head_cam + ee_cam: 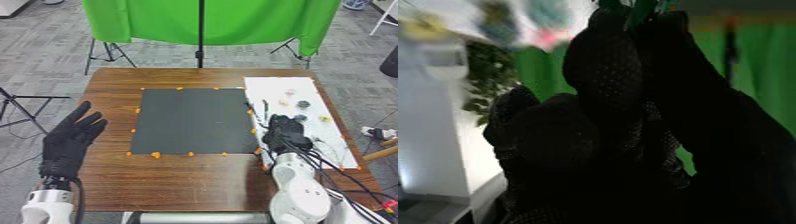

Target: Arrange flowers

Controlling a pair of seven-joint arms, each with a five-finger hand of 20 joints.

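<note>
Over the white board (266, 84), at the right side of the table (191, 195): my right robot hand (285, 134), one, black glove, fingers bent, pointing away from me. Behind it, my white right forearm (302, 192), one, running in from the bottom edge, dark cables alongside.

Item, right wrist view: the same robot hand (607, 65) pinching a green stem (639, 15) at the fingertips; whether it bears a bloom, I cannot tell.

Item, head view: loose flowers on the board just beyond the robot hand, small and blurred: pink blooms (290, 92), blue-grey blooms (304, 104), one yellow bloom (325, 119).

Item, left of the board: dark mat (195, 122), one, orange marks (156, 155) around it.

Item, across the table's left edge: my left robot hand (67, 142), one, black glove, fingers straight and slightly spread, angled forward.

Item, beyond the table: green cloth (213, 22), one, hanging. The right wrist view adds leafy greenery (484, 75) beside a white upright surface (433, 120).
</note>
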